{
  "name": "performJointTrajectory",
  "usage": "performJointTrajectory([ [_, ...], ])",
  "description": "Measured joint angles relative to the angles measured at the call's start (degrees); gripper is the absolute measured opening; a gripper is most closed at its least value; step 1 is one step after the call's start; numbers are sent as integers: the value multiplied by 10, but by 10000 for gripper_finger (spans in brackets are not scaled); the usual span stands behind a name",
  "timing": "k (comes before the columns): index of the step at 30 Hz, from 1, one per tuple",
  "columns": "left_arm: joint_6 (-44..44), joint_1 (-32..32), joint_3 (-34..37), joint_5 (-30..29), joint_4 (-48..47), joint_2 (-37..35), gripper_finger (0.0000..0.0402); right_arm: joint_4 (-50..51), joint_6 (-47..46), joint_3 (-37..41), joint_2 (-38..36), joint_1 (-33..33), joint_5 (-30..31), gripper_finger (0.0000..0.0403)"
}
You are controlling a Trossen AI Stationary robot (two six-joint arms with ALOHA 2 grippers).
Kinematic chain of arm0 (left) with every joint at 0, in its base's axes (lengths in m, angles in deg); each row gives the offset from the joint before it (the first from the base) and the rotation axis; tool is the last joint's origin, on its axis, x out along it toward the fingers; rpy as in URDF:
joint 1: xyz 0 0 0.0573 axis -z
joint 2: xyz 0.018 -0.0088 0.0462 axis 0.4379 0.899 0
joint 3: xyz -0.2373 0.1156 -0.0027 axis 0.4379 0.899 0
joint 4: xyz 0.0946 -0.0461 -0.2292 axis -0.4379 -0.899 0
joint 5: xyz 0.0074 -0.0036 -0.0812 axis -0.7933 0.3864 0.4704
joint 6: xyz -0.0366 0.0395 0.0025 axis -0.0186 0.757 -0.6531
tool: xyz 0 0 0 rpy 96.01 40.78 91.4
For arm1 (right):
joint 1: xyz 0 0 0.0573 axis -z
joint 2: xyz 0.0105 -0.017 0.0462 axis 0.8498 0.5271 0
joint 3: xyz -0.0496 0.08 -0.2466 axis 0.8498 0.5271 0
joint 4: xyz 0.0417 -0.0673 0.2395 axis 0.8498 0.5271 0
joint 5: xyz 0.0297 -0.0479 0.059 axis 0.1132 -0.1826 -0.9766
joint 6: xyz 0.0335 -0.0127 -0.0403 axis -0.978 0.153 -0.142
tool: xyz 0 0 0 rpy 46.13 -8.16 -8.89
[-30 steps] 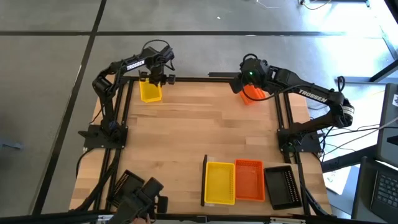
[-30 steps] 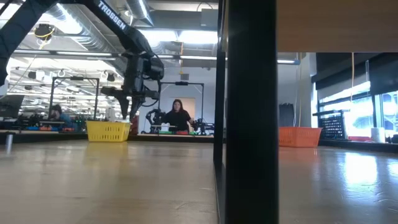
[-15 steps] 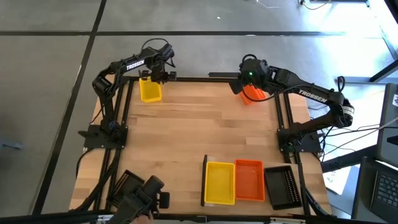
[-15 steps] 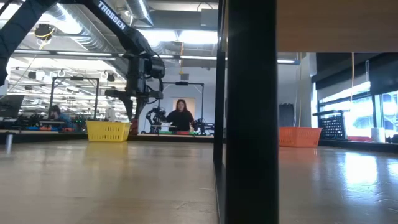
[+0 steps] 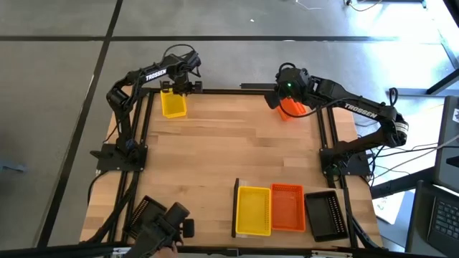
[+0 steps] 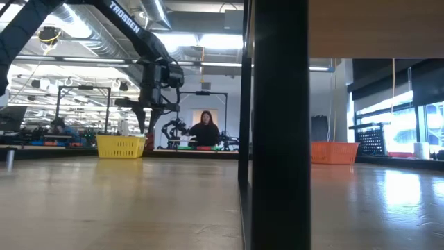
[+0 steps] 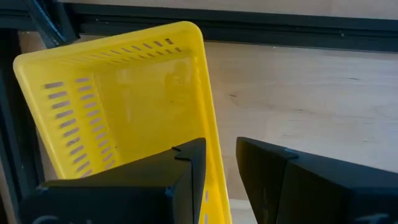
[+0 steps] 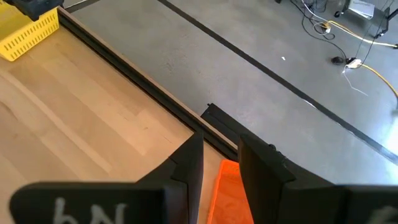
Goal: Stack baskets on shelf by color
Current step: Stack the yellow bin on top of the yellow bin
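The left gripper (image 5: pixel 177 88) had settled over the far rim of a yellow basket (image 5: pixel 173 105) at the far left corner of the bench (image 5: pixel 215 158), well apart from the shelf (image 5: pixel 287 209) at the near edge; a second ago it hung slightly off toward the bench's middle, and it had since shifted onto the basket's long wall. In the left wrist view its jaws stood a little spread, straddling that yellow wall (image 7: pixel 214 155) but not visibly pinching it. The right gripper (image 5: pixel 285 97) sat unchanged over an orange basket (image 5: pixel 292 108) at the far right corner, jaws narrowly parted above the orange rim (image 8: pixel 229 186). The shelf already carried yellow, orange and black baskets side by side. By my judgement the left arm was lined up to close and lift, so the next yellow basket could go onto the yellow stack (image 5: pixel 254 211).
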Motion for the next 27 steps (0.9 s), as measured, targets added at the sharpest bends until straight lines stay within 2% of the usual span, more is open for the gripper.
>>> performJointTrajectory([
  [7, 0, -4, 25, 4, 8, 0, 82, 0, 9, 0, 0, 0, 0, 97],
  [18, 17, -2, 94, 20, 97, 0, 82, 0, 16, 0, 0, 0, 0, 97],
  [27, 142, -2, 97, 11, 98, 0, 81, 0, 16, 0, 0, 0, 0, 97],
])
